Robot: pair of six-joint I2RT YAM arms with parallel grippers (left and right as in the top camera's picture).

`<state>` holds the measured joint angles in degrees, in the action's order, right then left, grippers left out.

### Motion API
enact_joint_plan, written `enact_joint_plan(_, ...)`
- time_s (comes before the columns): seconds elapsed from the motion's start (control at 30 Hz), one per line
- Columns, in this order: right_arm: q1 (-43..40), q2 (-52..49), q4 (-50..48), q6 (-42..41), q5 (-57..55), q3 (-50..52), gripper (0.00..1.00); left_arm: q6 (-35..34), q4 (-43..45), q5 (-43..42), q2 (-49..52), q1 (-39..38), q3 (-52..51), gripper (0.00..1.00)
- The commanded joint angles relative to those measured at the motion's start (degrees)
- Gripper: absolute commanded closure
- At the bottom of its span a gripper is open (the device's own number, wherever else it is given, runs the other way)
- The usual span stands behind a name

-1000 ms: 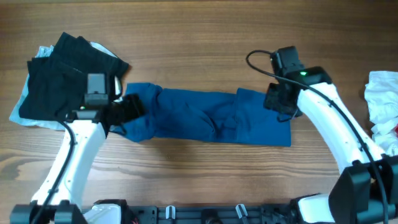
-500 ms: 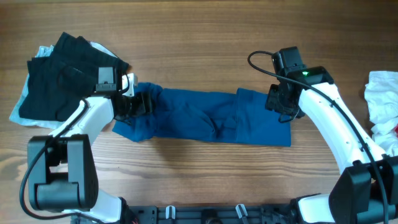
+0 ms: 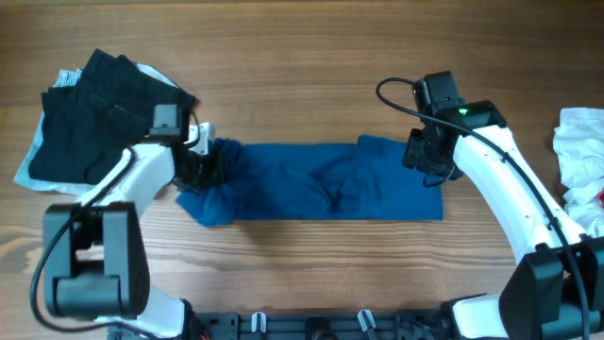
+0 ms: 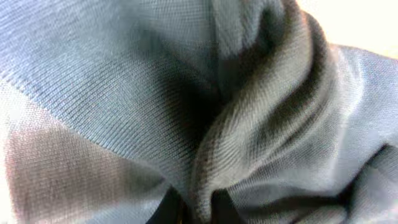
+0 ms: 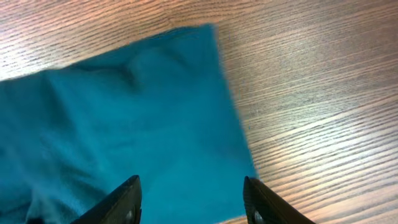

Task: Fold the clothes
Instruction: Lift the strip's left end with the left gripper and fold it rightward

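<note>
Overhead: left gripper (image 3: 203, 168) pinches the bunched left end of the deep-blue garment (image 3: 311, 189).
Right gripper (image 3: 427, 156) hangs half open over its flat right end on the worktop (image 3: 302, 76). Folding looks barely begun; the next move likely is a pull on the left end.

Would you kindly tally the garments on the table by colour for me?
1 deep-blue garment
1 black garment
1 pale blue garment, mostly hidden under the black one
1 white-and-red garment
Total: 4
</note>
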<state>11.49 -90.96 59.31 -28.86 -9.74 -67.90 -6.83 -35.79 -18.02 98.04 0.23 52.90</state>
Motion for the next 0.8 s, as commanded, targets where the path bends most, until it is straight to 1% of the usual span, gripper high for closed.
enact_joint_plan(0.0,-2.4,0.8,-0.3,0.4,-1.4,0.1,0.47,-0.9,-6.4,6.7,-6.6,4.3,7.5,0.96)
enact_joint_plan(0.13,-8.0,0.8,-0.2,4.4,-1.5,0.1,0.47,-0.9,-12.9,14.8,-7.8,5.4,16.3,0.96)
enact_joint_plan(0.2,-10.2,0.8,-0.3,7.2,-1.4,0.1,0.44,-2.1,-13.9,14.8,-7.8,5.3,18.8,0.96)
enact_joint_plan(0.23,-10.8,0.7,-0.2,8.2,-1.4,0.1,0.44,-3.4,-14.1,13.2,-7.8,5.1,19.7,0.96)
enact_joint_plan(0.3,-10.9,0.6,-0.2,9.2,-1.3,0.4,0.44,-6.0,-13.6,7.0,-7.8,4.0,20.8,0.96)
enact_joint_plan(0.4,-10.9,0.4,-0.5,9.3,-1.3,1.8,0.44,-9.6,-11.2,0.6,-7.8,1.7,21.0,0.96)
enact_joint_plan(0.43,-10.9,0.4,-1.0,9.3,-0.8,2.9,0.44,-10.9,-9.7,-1.7,-7.8,0.6,21.0,0.96)
enact_joint_plan(0.47,-10.7,0.4,-2.8,9.3,-0.1,6.1,0.44,-14.3,-5.0,-5.8,-8.1,-2.2,21.0,0.96)
enact_joint_plan(0.63,-10.7,0.4,-7.5,9.3,5.4,12.2,0.45,-20.7,0.9,-6.7,-9.6,-8.5,21.0,0.96)
enact_joint_plan(0.77,-10.6,0.4,-10.8,10.8,8.2,15.8,0.45,-22.4,1.7,-6.8,-9.9,-13.8,21.0,0.96)
